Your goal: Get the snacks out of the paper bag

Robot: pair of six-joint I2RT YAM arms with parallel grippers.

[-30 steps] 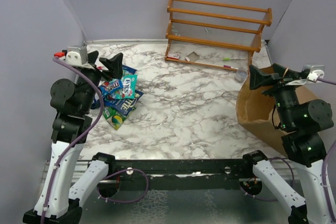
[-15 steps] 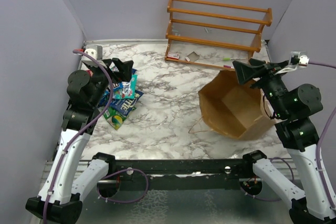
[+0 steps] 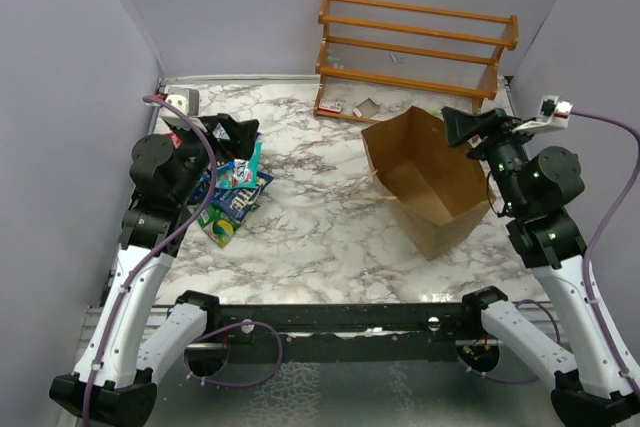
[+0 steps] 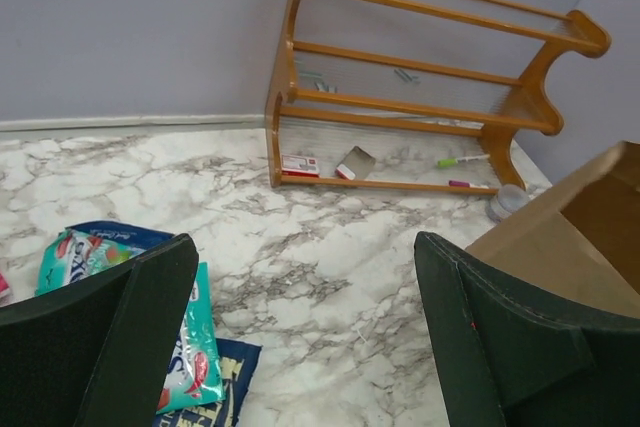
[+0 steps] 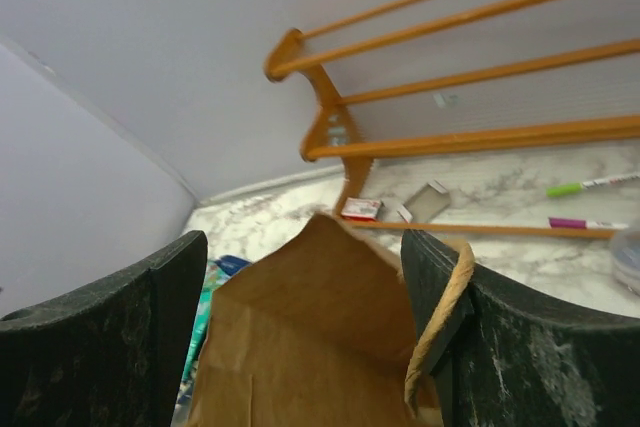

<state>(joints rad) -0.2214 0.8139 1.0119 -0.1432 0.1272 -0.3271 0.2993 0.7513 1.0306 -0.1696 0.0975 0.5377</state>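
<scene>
Your left gripper (image 4: pixel 305 247): wide open, empty, by shiny snack packets (image 3: pixel 232 197), 9 o'clock | right gripper (image 5: pixel 303 242): jaws straddle brown paper bag (image 3: pixel 430 182), 3 o'clock; you cannot tell if gripped.

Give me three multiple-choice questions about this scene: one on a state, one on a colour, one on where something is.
1. The bag is:
A. folded shut
B. open at the mouth
C. pressed flat

2. The rack is:
A. orange
B. white
C. blue

3. The snacks lie:
A. in the bag
B. on the rack
C. on the table, at its left side

Answers:
1. B, since its brown inside shows from above.
2. A, since its rails and ends are orange wood.
3. C, since the packets lie piled on the marble, outside the bag.
</scene>
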